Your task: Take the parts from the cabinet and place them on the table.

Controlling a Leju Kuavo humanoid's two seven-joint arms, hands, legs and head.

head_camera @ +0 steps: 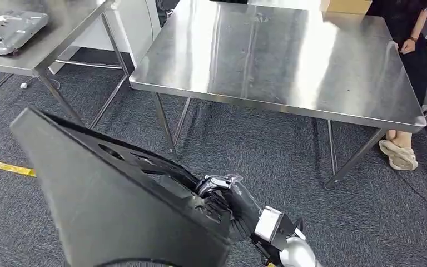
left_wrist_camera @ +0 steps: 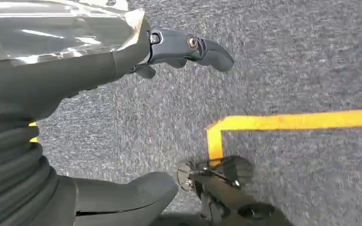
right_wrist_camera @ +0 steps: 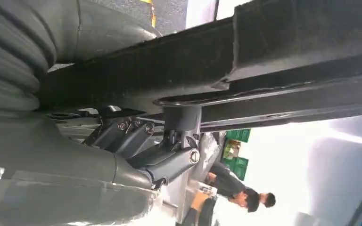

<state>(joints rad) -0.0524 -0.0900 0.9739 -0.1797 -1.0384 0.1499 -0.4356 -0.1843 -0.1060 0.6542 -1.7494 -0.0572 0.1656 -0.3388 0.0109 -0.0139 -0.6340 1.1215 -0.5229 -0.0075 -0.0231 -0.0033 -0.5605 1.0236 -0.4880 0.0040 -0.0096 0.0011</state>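
A large flat black part (head_camera: 105,194) with cut-outs tilts across the lower left of the head view. My right hand (head_camera: 225,203) grips its right edge. In the right wrist view the same black part (right_wrist_camera: 264,52) runs across the frame, with my right hand (right_wrist_camera: 136,150) clamped on its rim. The steel table (head_camera: 278,61) stands ahead with a bare top, across a strip of carpet. My left hand (left_wrist_camera: 75,80) hangs over the carpet with its fingers (left_wrist_camera: 188,47) and thumb spread apart and nothing between them.
A second steel table at the far left carries a grey metal part (head_camera: 11,30). A person (head_camera: 406,33) sits at the main table's far right corner. Yellow tape (head_camera: 0,165) marks the carpet on the left. Table legs (head_camera: 167,125) stand under the tabletop.
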